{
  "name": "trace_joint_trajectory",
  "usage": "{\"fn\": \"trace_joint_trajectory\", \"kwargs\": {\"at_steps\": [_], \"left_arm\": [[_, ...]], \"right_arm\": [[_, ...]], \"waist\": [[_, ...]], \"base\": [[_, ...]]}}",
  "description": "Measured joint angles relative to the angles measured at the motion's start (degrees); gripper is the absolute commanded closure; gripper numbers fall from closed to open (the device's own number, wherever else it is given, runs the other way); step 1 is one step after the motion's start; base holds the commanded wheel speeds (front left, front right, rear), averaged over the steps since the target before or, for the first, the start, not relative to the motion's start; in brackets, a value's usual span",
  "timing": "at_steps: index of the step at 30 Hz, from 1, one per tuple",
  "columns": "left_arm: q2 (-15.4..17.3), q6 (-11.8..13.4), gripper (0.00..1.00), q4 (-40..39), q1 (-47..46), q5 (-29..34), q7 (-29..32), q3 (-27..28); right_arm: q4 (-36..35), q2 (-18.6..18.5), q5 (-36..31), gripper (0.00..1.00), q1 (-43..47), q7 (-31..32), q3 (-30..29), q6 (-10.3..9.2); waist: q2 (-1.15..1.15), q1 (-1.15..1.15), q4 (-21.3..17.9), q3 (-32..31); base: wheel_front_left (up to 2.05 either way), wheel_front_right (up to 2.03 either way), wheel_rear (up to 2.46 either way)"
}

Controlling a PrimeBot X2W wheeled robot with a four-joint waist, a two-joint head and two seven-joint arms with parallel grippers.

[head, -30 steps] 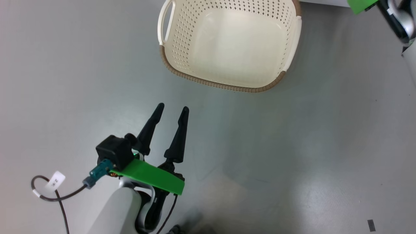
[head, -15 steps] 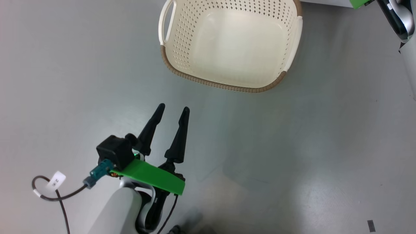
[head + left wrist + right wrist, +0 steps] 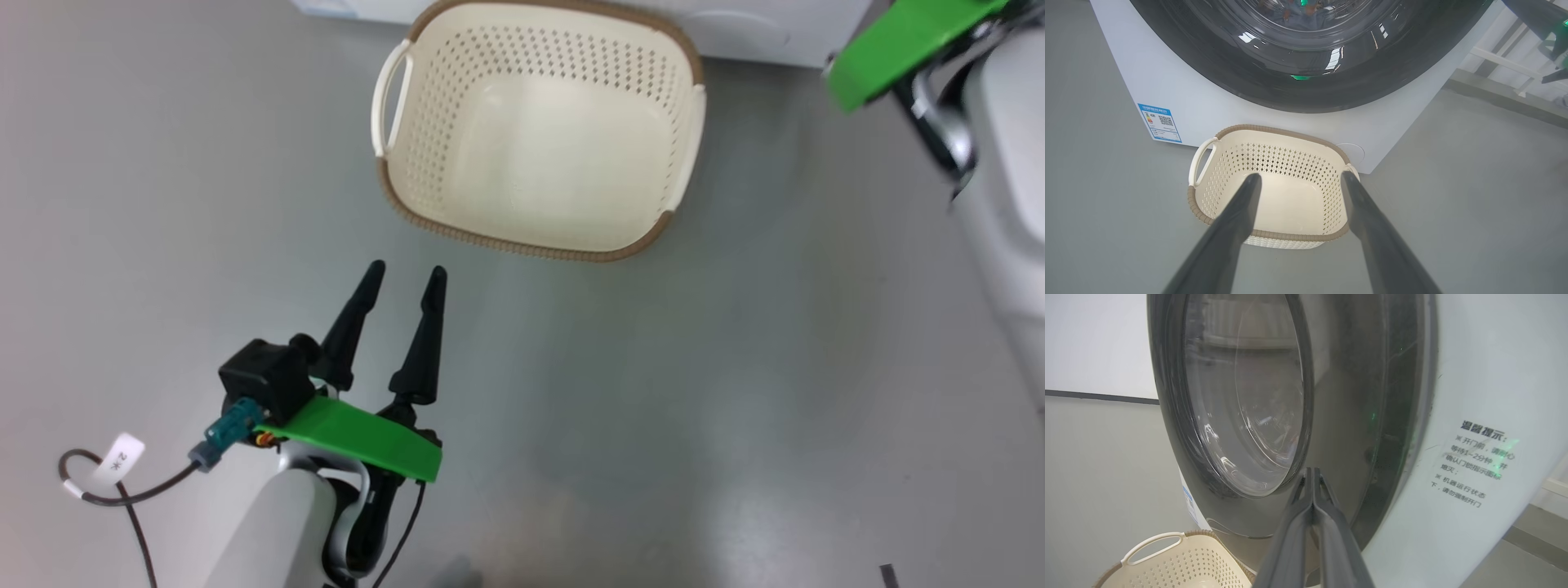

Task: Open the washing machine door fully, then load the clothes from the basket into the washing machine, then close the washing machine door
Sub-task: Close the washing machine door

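The cream basket (image 3: 424, 147) stands empty on the grey floor, right in front of the white washing machine (image 3: 1147, 81). The glossy black washing machine door (image 3: 1306, 85) lies flush against the machine's front. Dim bluish shapes show behind its glass; I cannot tell whether they are the clothes. My left gripper (image 3: 404, 278) hovers open just short of the basket (image 3: 1274, 130), with nothing between its fingers. My right gripper (image 3: 1312, 473) is shut on nothing, its tips close to the door's (image 3: 1363, 416) dark ring, right of the window; I cannot tell if they touch.
A blue label (image 3: 1159, 122) marks the machine's lower left corner. My right arm's green plate (image 3: 898, 41) sits at the head view's top right. A tagged cable (image 3: 106, 482) loops beside my left forearm. A pale railing (image 3: 1502, 61) stands right of the machine.
The head camera has tilted, so the basket sits lower and further left in the picture, the left gripper only further left, and more of my right arm shows. Both grippers keep their states.
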Motion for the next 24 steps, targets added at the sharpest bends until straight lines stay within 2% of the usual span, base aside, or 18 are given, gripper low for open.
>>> {"fn": "trace_joint_trajectory", "kwargs": {"at_steps": [5, 10, 17, 24], "left_arm": [[0.02, 0.00, 0.00, 0.93, 0.19, 1.54, 0.00, 1.33], [0.23, 0.00, 0.00, 1.71, 1.29, 2.59, -0.01, 2.88], [1.89, 0.00, 0.00, 2.31, 5.47, 3.44, 0.00, 4.20], [3.26, 0.00, 0.00, 2.79, 10.98, 3.54, 0.00, 5.91]], "right_arm": [[-2.04, 1.45, 0.56, 1.00, 5.15, 0.00, -1.45, 0.00], [-5.86, 2.96, 0.92, 1.00, 12.34, 0.00, -5.53, -0.01], [-11.66, 4.98, 0.87, 1.00, 27.66, 0.02, -13.24, -0.01], [-15.27, 9.03, -0.16, 1.00, 42.06, 0.09, -20.64, -0.02]], "waist": [[0.00, 0.00, -1.50, -2.09], [0.00, 0.00, -3.71, -5.22], [0.00, 0.00, -7.16, -11.85], [0.00, 0.00, -10.66, -19.05]], "base": [[0.00, 0.00, 0.00], [0.00, 0.00, 0.00], [0.00, 0.00, 0.00], [0.00, 0.00, 0.00]]}}
